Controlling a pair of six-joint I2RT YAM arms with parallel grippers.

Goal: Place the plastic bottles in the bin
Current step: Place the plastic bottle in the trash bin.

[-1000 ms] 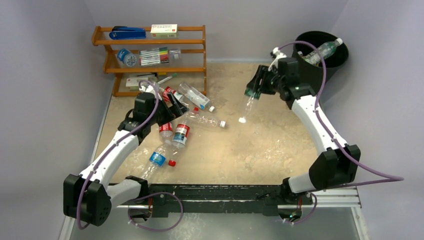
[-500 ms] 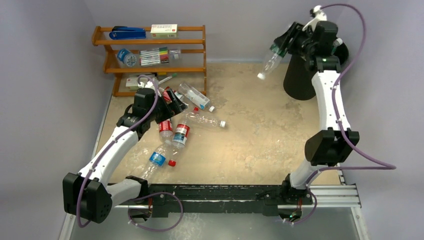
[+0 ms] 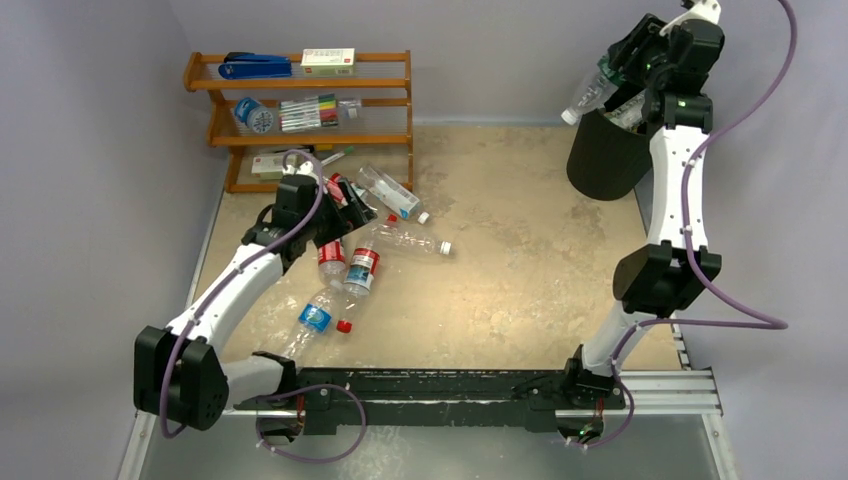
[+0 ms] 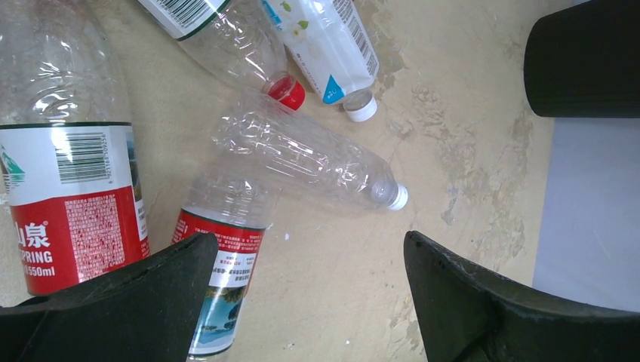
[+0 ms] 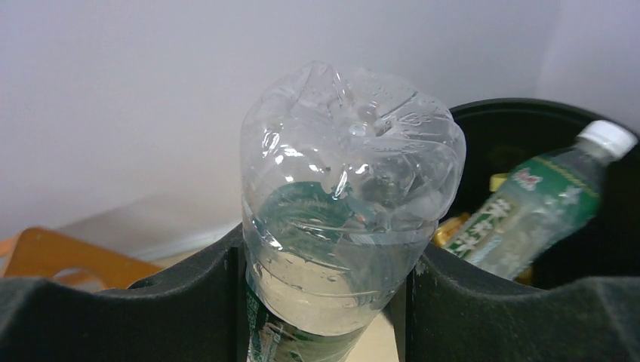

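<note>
My right gripper (image 3: 618,72) is shut on a clear plastic bottle (image 3: 590,95) with a green label, held high by the left rim of the black bin (image 3: 603,160), white cap pointing down-left. In the right wrist view the bottle's base (image 5: 351,181) sits between my fingers (image 5: 483,302); a green-labelled bottle (image 5: 540,207) lies inside the bin (image 5: 521,113). My left gripper (image 3: 345,212) hangs open over several bottles lying on the table: a clear one (image 4: 309,154), red-labelled ones (image 4: 72,196) (image 4: 223,256) and a white-labelled one (image 4: 332,45). Nothing is between its fingers (image 4: 128,302).
A wooden three-tier shelf rack (image 3: 300,135) stands at the back left, holding a blue stapler (image 3: 255,67) and marker pens (image 3: 310,110). A blue-labelled bottle (image 3: 315,315) and a red-capped one lie nearer the front. Grey walls close in the table.
My right arm has swung up and right, carrying the bottle from above the mid-table to beside the bin's rim. The left arm has barely moved.
</note>
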